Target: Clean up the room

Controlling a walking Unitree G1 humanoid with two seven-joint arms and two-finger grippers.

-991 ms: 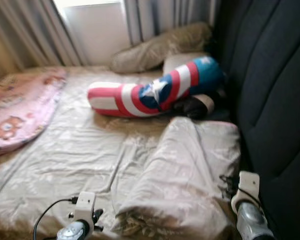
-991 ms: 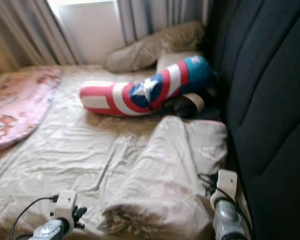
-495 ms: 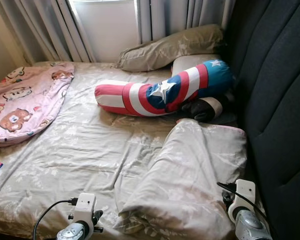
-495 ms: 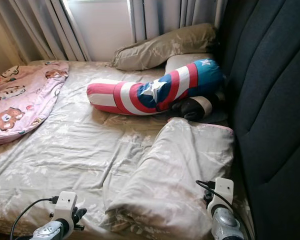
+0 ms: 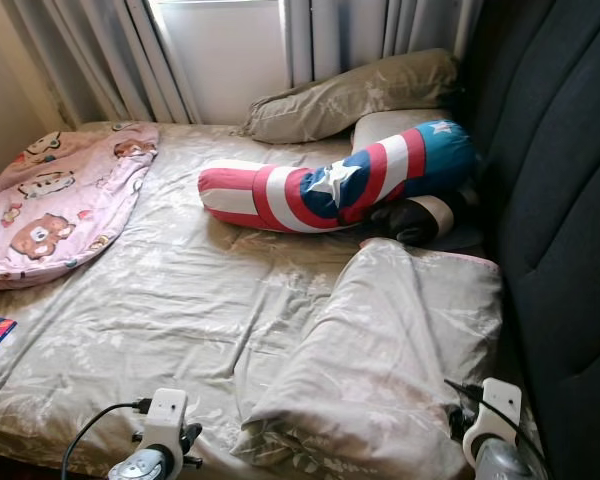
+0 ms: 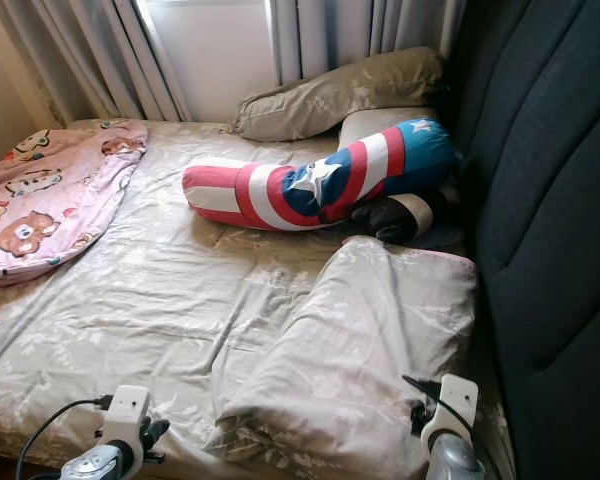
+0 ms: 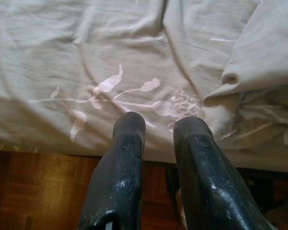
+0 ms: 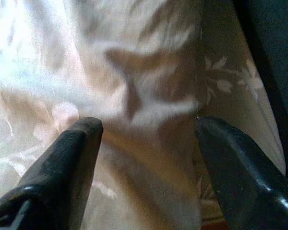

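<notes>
Bed with beige floral sheet (image 5: 160, 300), rumpled; grippers low at near edge.
Left gripper (image 7: 158, 124) nearly closed, empty; right gripper (image 8: 149, 129) spread over folded beige blanket (image 5: 390, 370); red-white-blue star bolster (image 5: 330, 190) far right; pink bear-print blanket (image 5: 50, 200) far left.

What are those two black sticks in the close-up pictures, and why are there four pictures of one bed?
The black sticks are the robot's fingers. Each arm ends in a gripper with a small camera on its wrist. The left gripper has its fingers nearly together, near the bed's edge. The right gripper is open wide over the beige pillow. Neither holds anything. The two wide pictures come from the robot's head, like two eyes. On the bed lie a striped star bolster, a pink bear blanket and another pillow.
</notes>
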